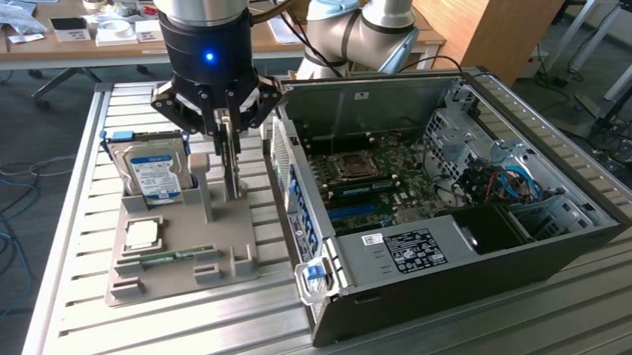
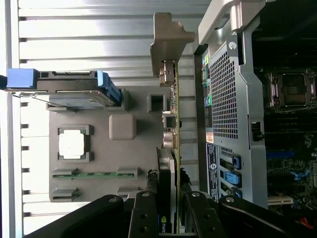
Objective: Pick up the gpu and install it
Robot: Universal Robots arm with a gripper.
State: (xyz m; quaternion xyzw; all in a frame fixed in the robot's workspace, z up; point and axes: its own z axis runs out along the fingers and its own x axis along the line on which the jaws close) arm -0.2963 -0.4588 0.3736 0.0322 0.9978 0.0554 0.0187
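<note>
The gpu [image 1: 230, 168] is a thin dark card standing on edge in the grey holder [image 1: 229, 248], just beside the open computer case [image 1: 553, 222]. My gripper [image 1: 225, 118] comes down on it from above, one finger on each side, shut on the card's top edge. In the wrist view the gpu [image 2: 173, 144] runs edge-on away from my gripper [image 2: 171, 201], with its pale metal bracket [image 2: 168, 39] at the far end. Whether the card has left its slot in the holder I cannot tell.
The holder also carries a silver hard drive [image 1: 153, 174] with blue clips, a square processor [image 1: 143, 234] and a green memory stick [image 1: 177, 257]. The case lies open with the motherboard [image 1: 365, 174] facing up. All of it rests on a slatted metal table [image 1: 69, 244].
</note>
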